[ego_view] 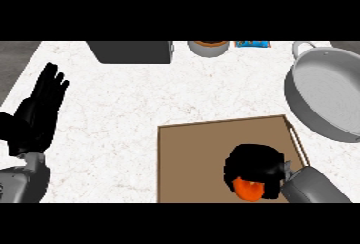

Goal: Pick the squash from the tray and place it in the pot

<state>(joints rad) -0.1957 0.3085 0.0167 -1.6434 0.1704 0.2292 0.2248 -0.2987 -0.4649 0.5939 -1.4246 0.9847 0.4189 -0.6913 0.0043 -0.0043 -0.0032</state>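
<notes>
Right hand (253, 164) at five o'clock, fingers curled round orange squash (247, 189) — low over brown tray (197, 157). Grey pot (330, 93) at two o'clock, just beyond tray's far right corner, apart from squash. Left hand (38, 114) at nine o'clock, fingers straight and raised — resting, touching nothing.

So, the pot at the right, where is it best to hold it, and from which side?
Probably the loop handle at the far rim of the pot, approached from above. It juts clear of the wall, whereas the wide round body offers no hold.
</notes>
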